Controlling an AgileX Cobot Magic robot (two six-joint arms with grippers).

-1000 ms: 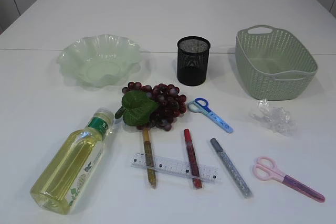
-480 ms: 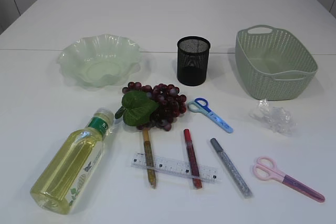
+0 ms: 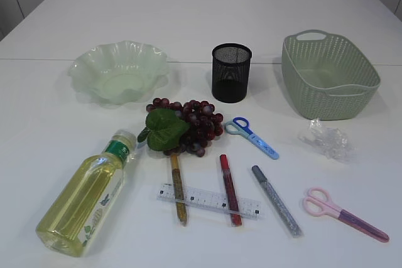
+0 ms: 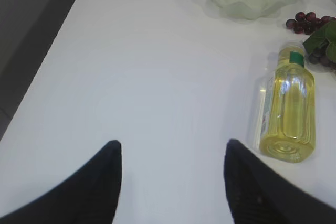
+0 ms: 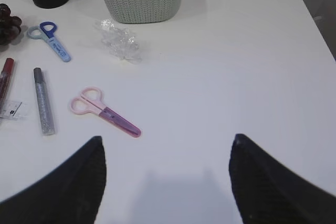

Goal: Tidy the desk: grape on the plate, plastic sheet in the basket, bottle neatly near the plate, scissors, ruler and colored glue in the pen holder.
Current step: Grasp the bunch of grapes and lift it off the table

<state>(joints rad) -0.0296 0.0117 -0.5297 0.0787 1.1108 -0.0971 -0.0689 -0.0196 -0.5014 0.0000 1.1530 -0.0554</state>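
White table, all items unsorted. My left gripper (image 4: 170, 182) hangs released, near the lying bottle (image 4: 287, 113); my right gripper (image 5: 165, 179) released, short of the pink scissors (image 5: 105, 112). I would approach the bottle across its body. Nothing has shifted since the earlier frame.

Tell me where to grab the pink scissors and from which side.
Take the pink scissors from straight above, across the shut blades just past the handle loops. They lie flat on the table, well apart from everything else, so fingers fit either side of that narrow part.

Bare table (image 3: 56, 123) left of grapes (image 3: 195, 127)
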